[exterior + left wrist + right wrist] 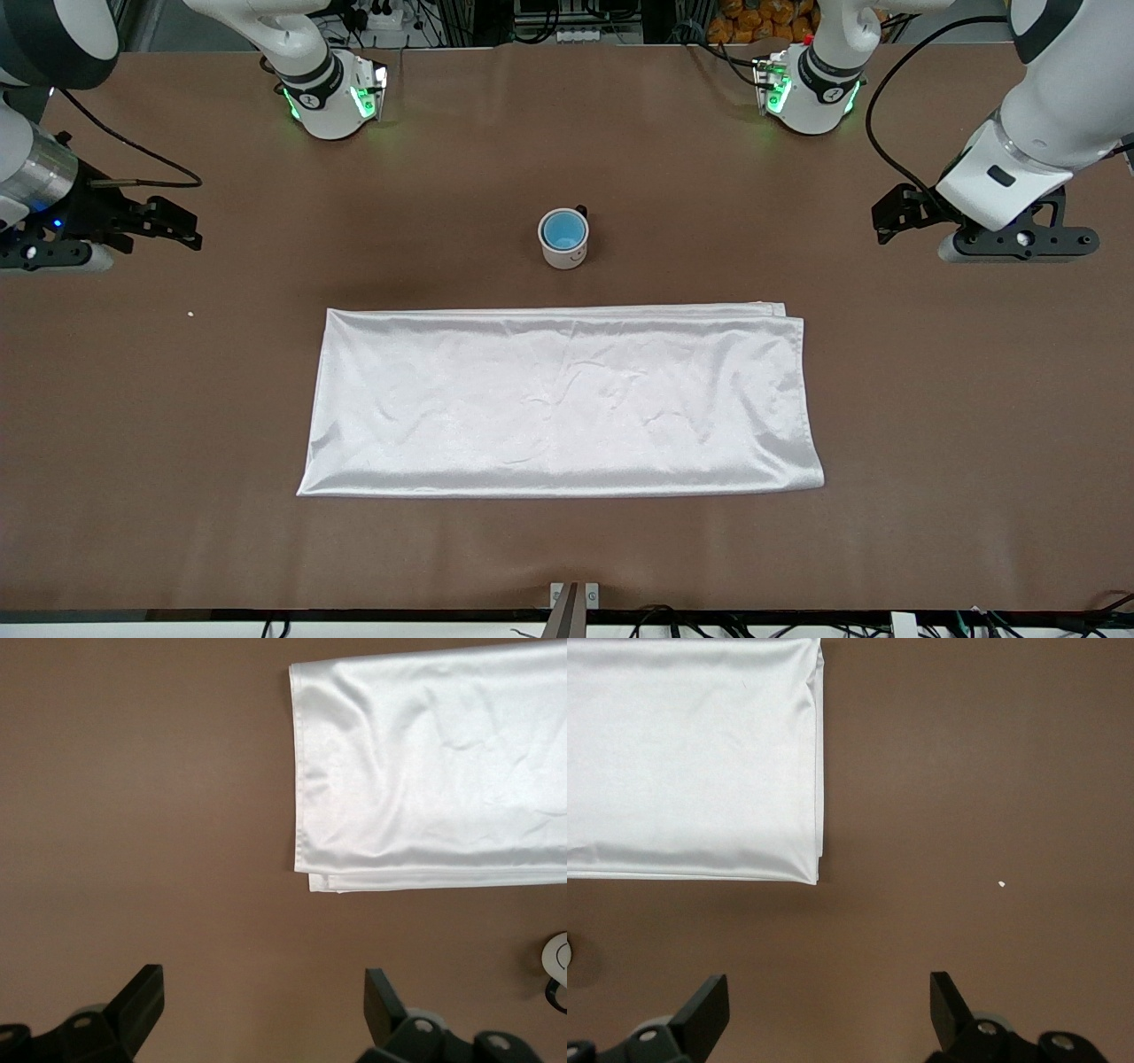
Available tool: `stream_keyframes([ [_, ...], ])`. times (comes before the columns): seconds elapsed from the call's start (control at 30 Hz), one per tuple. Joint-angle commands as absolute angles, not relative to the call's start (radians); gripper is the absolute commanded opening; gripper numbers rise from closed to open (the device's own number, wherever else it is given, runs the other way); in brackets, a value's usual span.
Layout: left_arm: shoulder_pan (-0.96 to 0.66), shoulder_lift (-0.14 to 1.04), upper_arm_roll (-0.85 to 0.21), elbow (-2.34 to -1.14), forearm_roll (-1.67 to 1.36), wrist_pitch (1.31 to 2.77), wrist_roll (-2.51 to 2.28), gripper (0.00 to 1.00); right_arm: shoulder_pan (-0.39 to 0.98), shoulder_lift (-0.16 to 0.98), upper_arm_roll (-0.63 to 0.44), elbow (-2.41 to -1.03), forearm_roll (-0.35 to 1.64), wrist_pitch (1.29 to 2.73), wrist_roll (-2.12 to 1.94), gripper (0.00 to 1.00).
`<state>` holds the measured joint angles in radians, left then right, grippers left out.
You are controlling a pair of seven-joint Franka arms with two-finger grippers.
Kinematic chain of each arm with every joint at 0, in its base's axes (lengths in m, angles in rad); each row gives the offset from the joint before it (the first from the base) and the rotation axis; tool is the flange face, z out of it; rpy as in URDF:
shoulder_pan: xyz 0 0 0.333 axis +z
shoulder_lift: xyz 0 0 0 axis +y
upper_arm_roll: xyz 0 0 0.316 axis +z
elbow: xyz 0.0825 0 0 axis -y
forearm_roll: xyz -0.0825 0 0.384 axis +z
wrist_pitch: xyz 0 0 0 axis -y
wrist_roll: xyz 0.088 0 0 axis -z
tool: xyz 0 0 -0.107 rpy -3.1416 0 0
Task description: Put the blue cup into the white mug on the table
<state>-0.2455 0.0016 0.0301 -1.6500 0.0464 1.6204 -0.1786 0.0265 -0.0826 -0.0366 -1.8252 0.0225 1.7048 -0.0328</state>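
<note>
Brown table (177, 443) bears white cloth (558, 399), white mug (564, 252).

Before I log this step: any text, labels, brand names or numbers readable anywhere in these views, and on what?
None can be read.
White mug: small dark marks on its side, too small to read as words.
Blue cup, sitting inside the mug: no marking visible.
White cloth: plain.
Table: plain brown cover.
Left gripper and right gripper, both open at the table's ends: no legible labels.

2 white arms with black cables, green-lit bases and black jaws.
</note>
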Motion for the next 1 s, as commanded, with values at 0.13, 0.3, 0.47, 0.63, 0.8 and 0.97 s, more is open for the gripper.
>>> stream_keyframes([
  [0.13,-0.163,0.038,-0.044,-1.592,0.043,1.618,-0.17,1.0,0.018,-0.097,-0.031,-1.767,0.025,1.695,-0.046,1.0],
  [0.3,-0.166,0.04,-0.055,-1.585,0.04,1.626,-0.17,1.0,0.018,-0.091,-0.029,-1.75,0.025,1.695,-0.046,1.0],
  [0.47,-0.166,0.038,-0.069,-1.585,0.038,1.628,-0.17,1.0,0.018,-0.091,-0.029,-1.75,0.025,1.695,-0.046,1.0],
  [0.63,-0.166,0.038,-0.069,-1.585,0.034,1.628,-0.169,1.0,0.018,-0.091,-0.031,-1.75,0.023,1.694,-0.044,1.0],
  [0.8,-0.169,0.037,-0.071,-1.585,0.028,1.628,-0.169,1.0,0.018,-0.091,-0.029,-1.75,0.023,1.694,-0.044,1.0],
  [0.97,-0.172,0.037,-0.069,-1.585,0.015,1.628,-0.164,1.0,0.02,-0.091,-0.029,-1.75,0.023,1.694,-0.044,1.0],
])
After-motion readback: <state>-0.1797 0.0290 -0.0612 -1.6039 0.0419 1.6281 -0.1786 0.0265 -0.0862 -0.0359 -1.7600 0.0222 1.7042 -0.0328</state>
